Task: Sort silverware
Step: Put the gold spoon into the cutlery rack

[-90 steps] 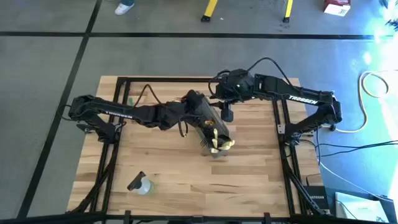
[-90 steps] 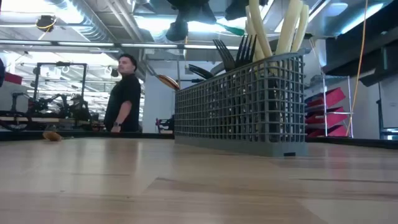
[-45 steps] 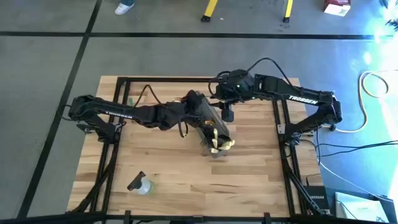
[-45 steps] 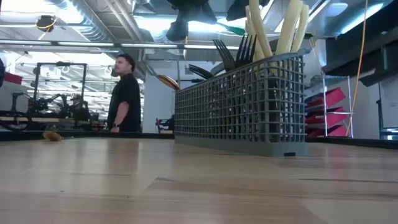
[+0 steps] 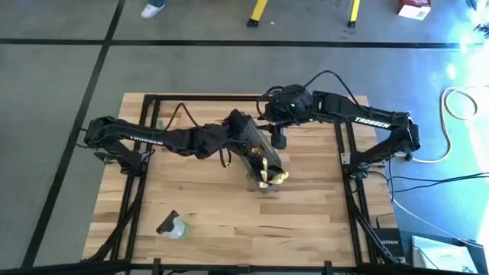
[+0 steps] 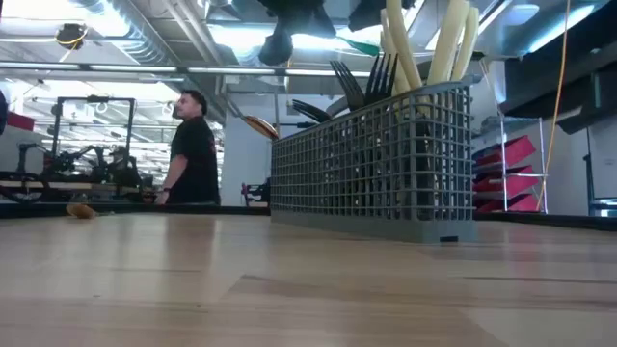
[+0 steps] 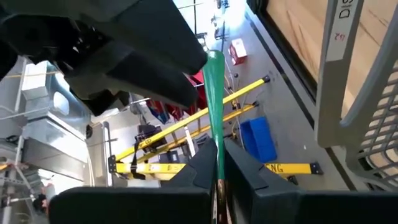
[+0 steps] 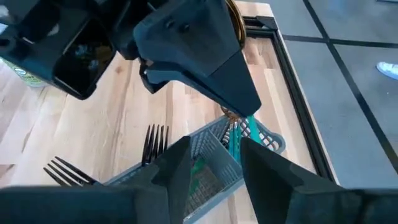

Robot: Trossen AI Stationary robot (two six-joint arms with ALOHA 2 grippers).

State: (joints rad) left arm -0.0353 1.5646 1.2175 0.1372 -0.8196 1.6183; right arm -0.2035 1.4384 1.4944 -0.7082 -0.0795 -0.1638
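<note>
Step in hand, my guess: dropping green utensil point(image 7: 215, 87) into basket point(image 6: 386, 169); left gripper point(image 7: 216, 163) clamped on its handle, hanging right over basket's far end; right gripper point(image 8: 211, 163) spread open, empty, hovering just beside it above basket. Next move probably: lower green piece into right compartment, then release; watch mesh rim. Basket stands mid-surface point(image 5: 199, 206); holds tan utensils point(image 6: 424, 43) at one end, black forks point(image 8: 152, 140) in next section, something green too.

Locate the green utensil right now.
The green utensil is clamped in the left gripper, near table centre, directly over the grey mesh basket, facing the right gripper.
</note>
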